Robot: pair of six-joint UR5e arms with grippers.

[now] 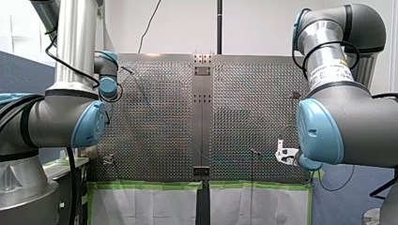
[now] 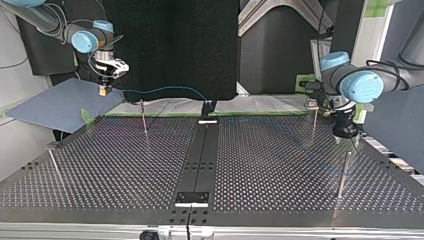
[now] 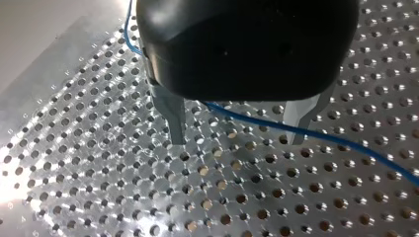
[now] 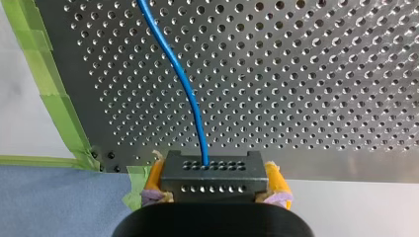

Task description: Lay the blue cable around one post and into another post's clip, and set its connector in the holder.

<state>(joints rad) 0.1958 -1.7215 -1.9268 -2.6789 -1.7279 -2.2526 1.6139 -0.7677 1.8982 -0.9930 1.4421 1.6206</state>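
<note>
**Blue cable strung between my two grippers, connector end on the right.**
My right gripper (image 4: 212, 183) has its yellow pads closed on the black connector (image 4: 212, 170) and holds it just past the desk's (image 4: 296, 74) edge. The blue cable (image 4: 190, 94) leaves the connector and runs ahead over the perforated plate, its long axis pointing across toward my left arm. There it passes between the spread metal fingers of my left gripper (image 3: 238, 139), which is open and not clamping it. The cable is thin, smooth and gently curved. A thin post (image 2: 143, 117) stands near its run; I judge it not yet wrapped.
</note>
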